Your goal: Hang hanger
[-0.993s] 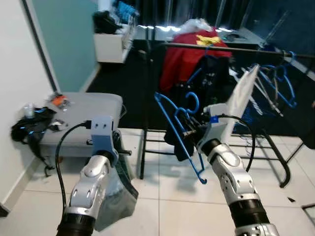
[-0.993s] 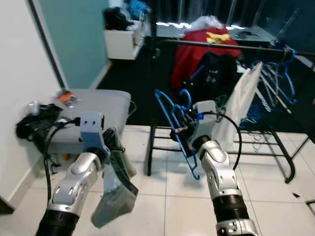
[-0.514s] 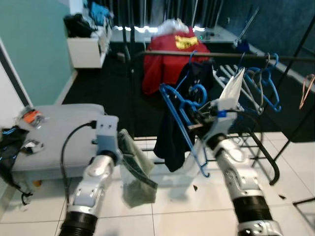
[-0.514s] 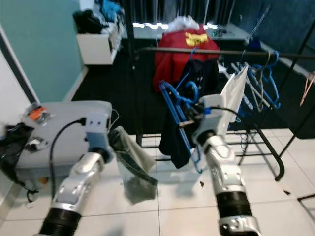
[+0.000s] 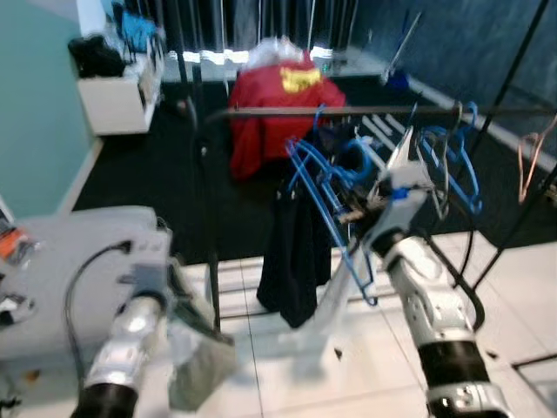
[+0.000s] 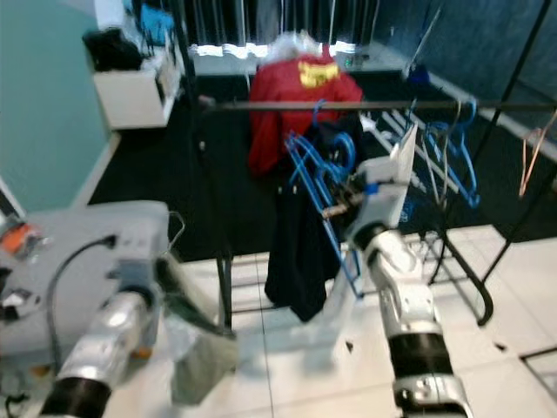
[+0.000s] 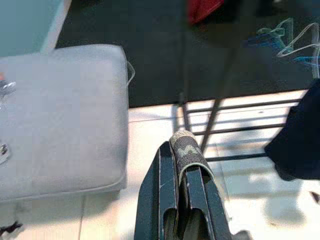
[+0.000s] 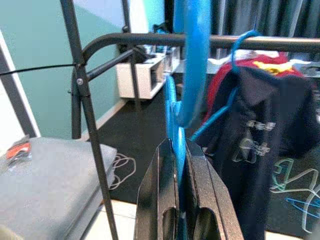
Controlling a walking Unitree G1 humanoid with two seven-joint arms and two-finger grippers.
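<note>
My right gripper is shut on a blue hanger, holding it up in front of the black clothes rack. The hanger's hook rises just before the rack's horizontal rail and is not on it. In the right wrist view both fingers clamp the blue wire. My left gripper is shut on the banded edge of a grey-green garment, which hangs down at the lower left.
A black garment and a red one hang on or behind the rail. Several blue hangers hang further right. A grey padded bench stands at the left, a white cabinet at the back. The floor is white tile.
The camera has swung right and closer to the rack. My right gripper, still holding the blue hanger, now sits higher, near the rail. The left arm with its garment is lower and blurred.
</note>
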